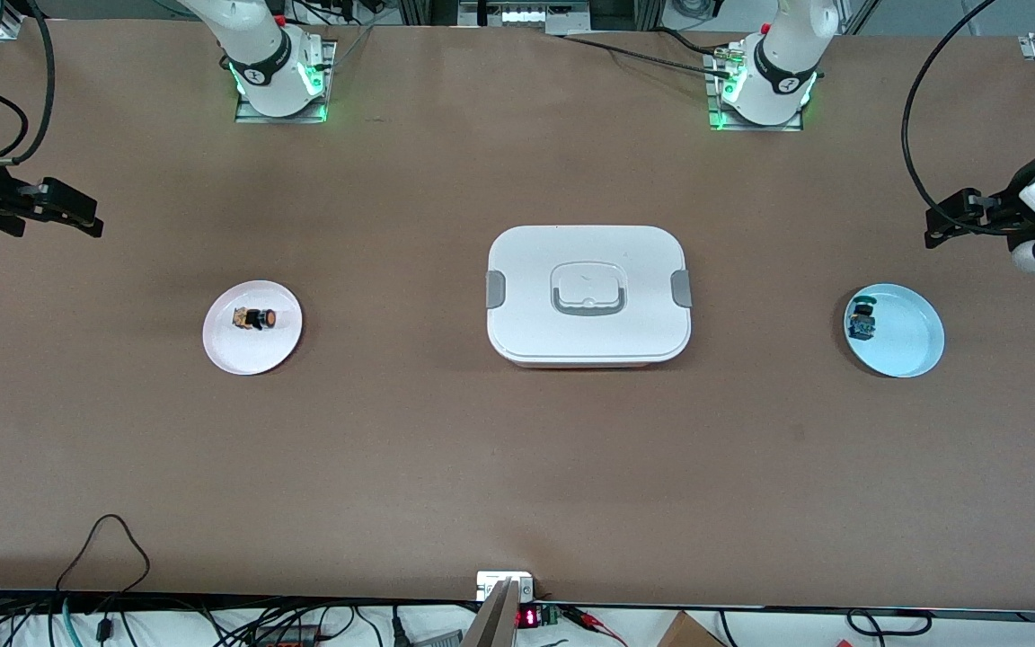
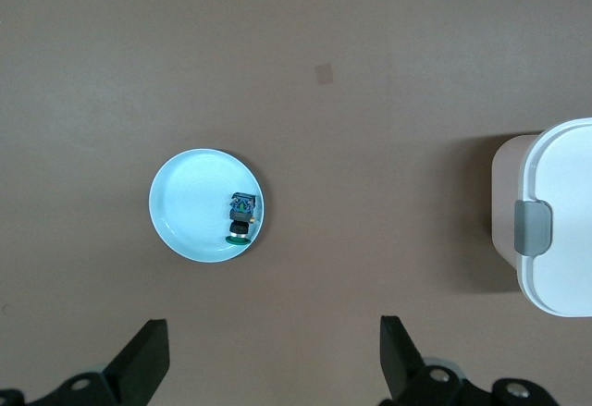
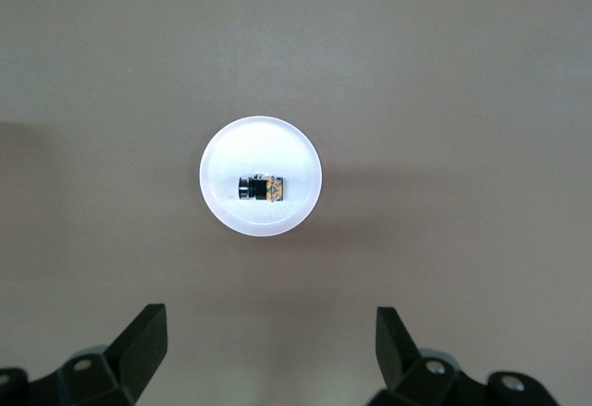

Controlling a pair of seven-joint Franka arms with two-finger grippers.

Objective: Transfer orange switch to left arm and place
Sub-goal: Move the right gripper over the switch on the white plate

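Right claw (image 3: 264, 341) hangs spread wide and empty over bare table, just short of the white plate (image 1: 225, 346). On that plate the orange switch (image 1: 254, 318) lies on its side: round orange cap, black body, tan base. Left claw (image 2: 273, 355), also spread wide, waits near the blue plate (image 2: 185, 212).

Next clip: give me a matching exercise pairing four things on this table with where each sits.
Things:
1. orange switch
2. blue-green switch
3. box
4. right gripper

Places:
A. mid-table, between the plates
B. on the pink plate
C. up at the right arm's end of the table, open
D. on the blue plate

Pairs: 1-B, 2-D, 3-A, 4-C
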